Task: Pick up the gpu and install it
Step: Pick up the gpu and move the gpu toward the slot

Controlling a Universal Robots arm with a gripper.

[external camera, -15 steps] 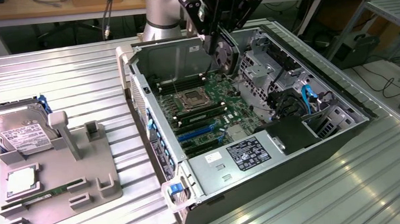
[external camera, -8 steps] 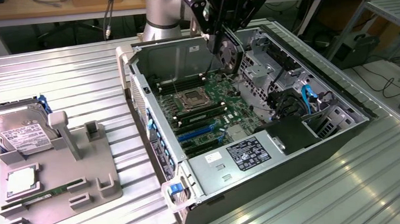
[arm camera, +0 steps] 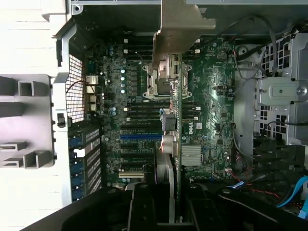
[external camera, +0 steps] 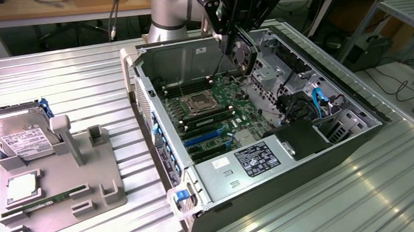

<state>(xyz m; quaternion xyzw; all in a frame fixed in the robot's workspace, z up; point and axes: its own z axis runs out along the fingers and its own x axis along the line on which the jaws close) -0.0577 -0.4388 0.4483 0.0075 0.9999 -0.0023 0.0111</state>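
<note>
**GPU (external camera: 242, 49) lifted and hanging over the open case, not yet seated**

GPU here means the thin, flat, rectangular black card with a round fan on its face. It hangs on edge from the black gripper (external camera: 236, 21) at the end of the arm. In the wrist view the gripper's two dark fingers (arm camera: 142, 204) are clamped on either side of the card (arm camera: 169, 166), which is seen edge-on, with its silver metal bracket at the far end.

The pick-up part of the task looks done. The card is off the ribbed metal tabletop (external camera: 65, 80) and well apart from the grey plastic holder (external camera: 77, 179). That holder carries a silver hard drive with a white label (external camera: 23, 137) and a narrow green memory stick (external camera: 47, 201).

The install part is left. The card hangs over the green motherboard (external camera: 214, 110) inside the open black computer case (external camera: 313, 153), which lies on its side. It appears to be clear of the board and is in none of the slots. The blue expansion slot (external camera: 204, 138) near the case's rear wall is unoccupied. How high the card's lower edge sits above the board I cannot tell.
</note>
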